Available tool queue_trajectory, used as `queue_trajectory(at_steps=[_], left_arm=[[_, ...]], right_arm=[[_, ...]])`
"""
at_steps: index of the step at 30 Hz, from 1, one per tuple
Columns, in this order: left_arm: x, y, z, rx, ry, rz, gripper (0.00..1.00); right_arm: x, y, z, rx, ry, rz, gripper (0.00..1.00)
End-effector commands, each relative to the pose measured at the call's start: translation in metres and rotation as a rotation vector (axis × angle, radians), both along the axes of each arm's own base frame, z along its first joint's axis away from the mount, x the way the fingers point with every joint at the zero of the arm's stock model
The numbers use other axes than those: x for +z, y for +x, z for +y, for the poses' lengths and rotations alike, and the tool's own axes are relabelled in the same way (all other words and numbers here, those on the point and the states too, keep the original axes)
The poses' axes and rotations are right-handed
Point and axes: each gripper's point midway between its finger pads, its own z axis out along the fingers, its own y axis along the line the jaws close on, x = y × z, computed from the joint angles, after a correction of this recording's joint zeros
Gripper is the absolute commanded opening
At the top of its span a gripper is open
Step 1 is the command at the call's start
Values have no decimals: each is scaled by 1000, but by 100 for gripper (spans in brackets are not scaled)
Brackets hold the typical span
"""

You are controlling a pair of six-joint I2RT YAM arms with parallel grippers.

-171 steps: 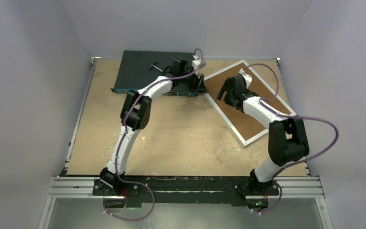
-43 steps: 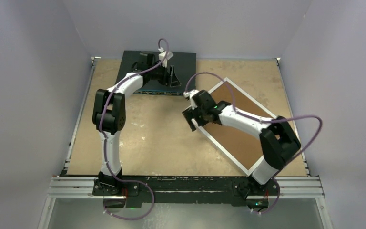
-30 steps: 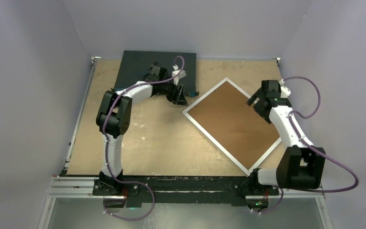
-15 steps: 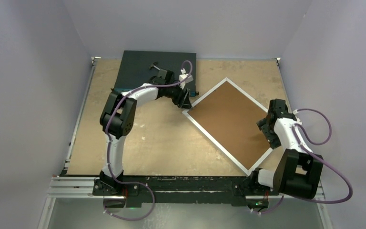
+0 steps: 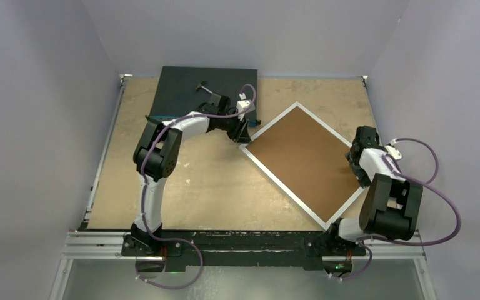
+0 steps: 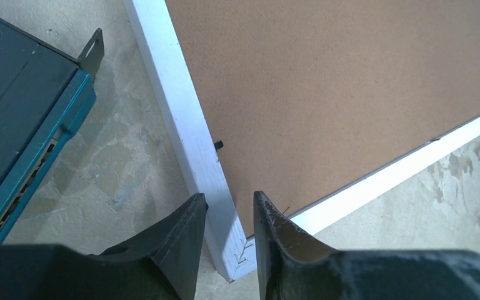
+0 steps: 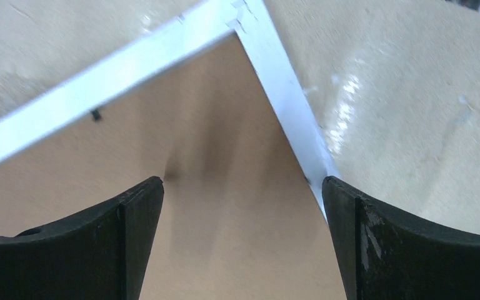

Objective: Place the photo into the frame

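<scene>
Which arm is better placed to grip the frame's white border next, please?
Left, probably: the left gripper straddles the white border of the frame beside a corner. The right gripper hangs wide open over the backing board at the opposite corner.

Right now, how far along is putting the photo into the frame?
Early. The white-bordered rectangular frame lies back up, brown backing board still in. Left gripper straddles its left corner; right gripper hangs open over the right corner. Remaining: remove board, insert the photo, which is not in view.

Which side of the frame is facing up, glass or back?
The back. The frame lies flat on the table, its brown backing board showing inside the white border; no glass or photo shows.
</scene>
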Motion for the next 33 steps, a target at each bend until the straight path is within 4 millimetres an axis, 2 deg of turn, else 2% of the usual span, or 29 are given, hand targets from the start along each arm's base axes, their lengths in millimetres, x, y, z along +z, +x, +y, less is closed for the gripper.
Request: queue_trajectory(at_steps=[1, 8, 13, 19, 24, 27, 31, 33], left_arm=[[-25, -57, -10, -122, 31, 127, 31], [-24, -87, -11, -194, 18, 175, 26], [-23, -115, -11, -264, 11, 221, 22], [-21, -157, -5, -380, 12, 280, 20], [-9, -192, 17, -507, 26, 330, 19], [2, -212, 33, -597, 30, 345, 19], [15, -223, 45, -659, 27, 332, 19], [19, -211, 46, -626, 31, 306, 19]], right_arm=[[2, 45, -4, -8, 31, -147, 99], [6, 93, 1, 91, 82, -253, 99], [-1, 112, 1, 135, 97, -257, 99], [-2, 133, 0, 214, 94, -273, 99], [-9, 148, 6, 303, 129, -266, 99], [-12, 149, 11, 327, 147, -270, 99], [-17, 153, 12, 365, 143, -262, 99], [-17, 162, 20, 409, 154, -278, 99]])
